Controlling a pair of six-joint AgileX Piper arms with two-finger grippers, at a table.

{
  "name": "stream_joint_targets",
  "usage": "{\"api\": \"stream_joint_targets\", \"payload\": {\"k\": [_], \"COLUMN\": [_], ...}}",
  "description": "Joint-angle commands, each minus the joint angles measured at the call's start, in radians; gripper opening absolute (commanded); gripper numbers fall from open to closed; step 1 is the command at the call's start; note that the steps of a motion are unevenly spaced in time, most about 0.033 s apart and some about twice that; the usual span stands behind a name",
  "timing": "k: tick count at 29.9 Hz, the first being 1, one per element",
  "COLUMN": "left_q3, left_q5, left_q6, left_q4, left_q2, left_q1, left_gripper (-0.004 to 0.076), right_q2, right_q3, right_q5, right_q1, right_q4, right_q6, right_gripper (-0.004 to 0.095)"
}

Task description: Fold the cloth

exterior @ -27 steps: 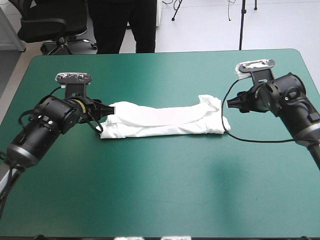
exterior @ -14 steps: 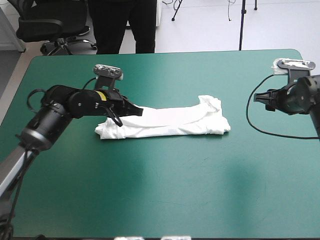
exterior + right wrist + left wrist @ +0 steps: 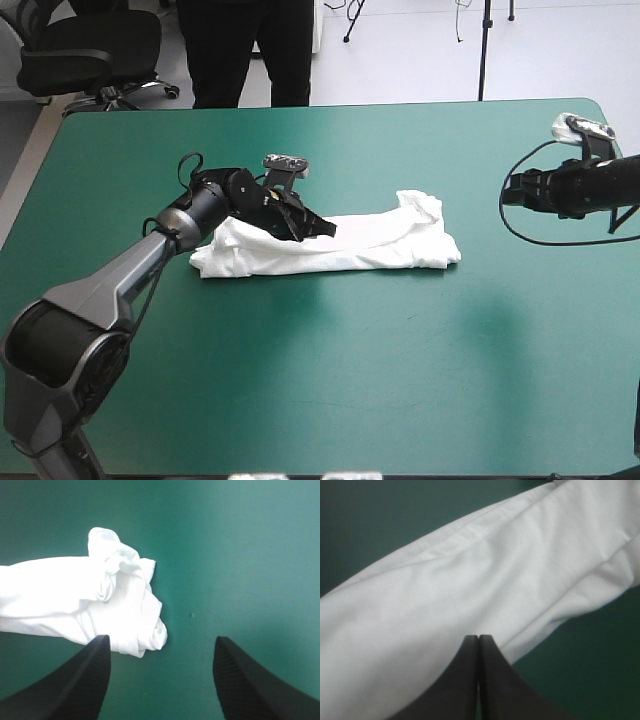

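The white T-shirt (image 3: 370, 245) lies on the teal-green cover as a long folded band running left to right, its right end bunched. My left gripper (image 3: 328, 229) reaches over the band's left half, close above the cloth. In the left wrist view its black fingers (image 3: 478, 638) meet in one pointed arch, with nothing between them and the T-shirt (image 3: 470, 580) filling the view underneath. My right gripper (image 3: 507, 190) is off to the right, well apart from the shirt. It stands open (image 3: 161, 638), and the T-shirt's bunched right end (image 3: 120, 595) lies ahead of it.
Bare teal-green cover (image 3: 350, 380) stretches in front of the shirt to the near edge, and more lies behind it. The right arm hangs close to the table's right edge (image 3: 625, 150).
My left gripper has swung from the shirt's left end rightward over the band. The right gripper has pulled back to the right, away from the shirt's right end. The shirt has barely shifted.
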Motion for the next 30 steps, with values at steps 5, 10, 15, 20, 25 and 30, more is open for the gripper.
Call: {"api": "stream_joint_targets", "payload": {"k": [5,10,15,20,25,30], "left_q3": [-0.110,-0.138,-0.143,-0.149,-0.150,-0.172], "left_q5": [0.006,0.046,0.058,0.085,0.094,0.095], "left_q6": [-0.007,-0.013,-0.037,-0.061,-0.061,-0.061], "left_q4": [-0.034,-0.030,0.017,0.072,0.071,0.092], "left_q2": [0.104,0.150,0.150,0.150,0.150,0.150], "left_q1": [-0.024,-0.031,-0.044,-0.059,-0.059,-0.059], "left_gripper": [-0.0009,-0.0009,-0.0009,-0.0009,-0.0009,-0.0009], "right_q2": [0.045,0.118,0.215,0.294,0.345,0.376], "right_q3": [-0.027,-0.027,-0.027,-0.027,-0.027,-0.027], "right_q5": [0.006,0.005,0.000,-0.011,-0.007,0.000], "right_q1": [0.032,0.075,0.135,0.170,0.183,0.214], "right_q4": [0.091,0.095,0.102,0.127,0.155,0.146], "right_q6": [-0.102,-0.113,-0.124,-0.150,-0.166,-0.180], "right_gripper": [0.0565,0.0570,0.0572,0.0572,0.0573,0.0556]}}
